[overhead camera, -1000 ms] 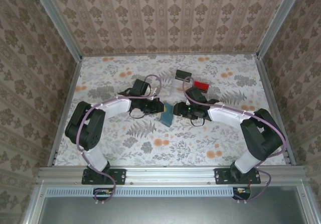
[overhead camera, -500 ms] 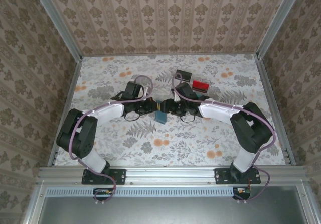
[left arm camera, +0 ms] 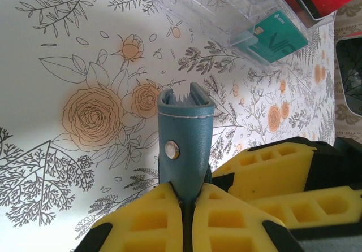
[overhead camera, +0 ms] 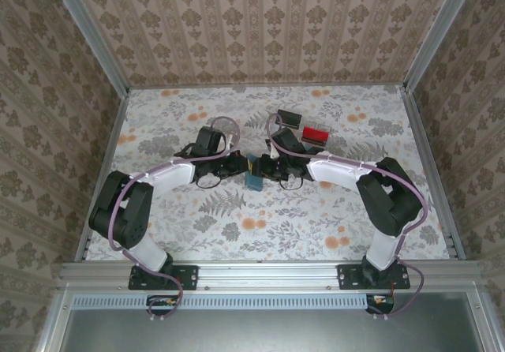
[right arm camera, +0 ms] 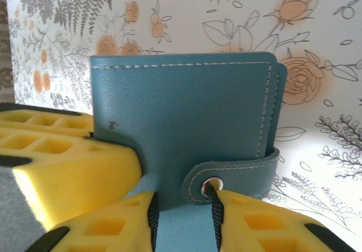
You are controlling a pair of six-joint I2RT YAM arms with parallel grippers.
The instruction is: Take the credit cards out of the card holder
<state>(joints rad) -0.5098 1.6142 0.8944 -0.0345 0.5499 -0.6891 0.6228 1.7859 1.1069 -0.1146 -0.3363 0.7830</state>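
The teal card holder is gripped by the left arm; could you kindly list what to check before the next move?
1. Left gripper clamped on the card holder: ok.
2. Right gripper pinching the snap strap: not ok, still part open.
3. Strap unsnapped: not ok, looks fastened.
4. Card holder opened flat: not ok, folded shut.
5. Clear compartment tray apart from the holder: ok.

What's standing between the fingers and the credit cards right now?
The card holder itself: it's folded shut, its strap apparently snapped, and no card shows. The left gripper clamps it; the right gripper is still part open.
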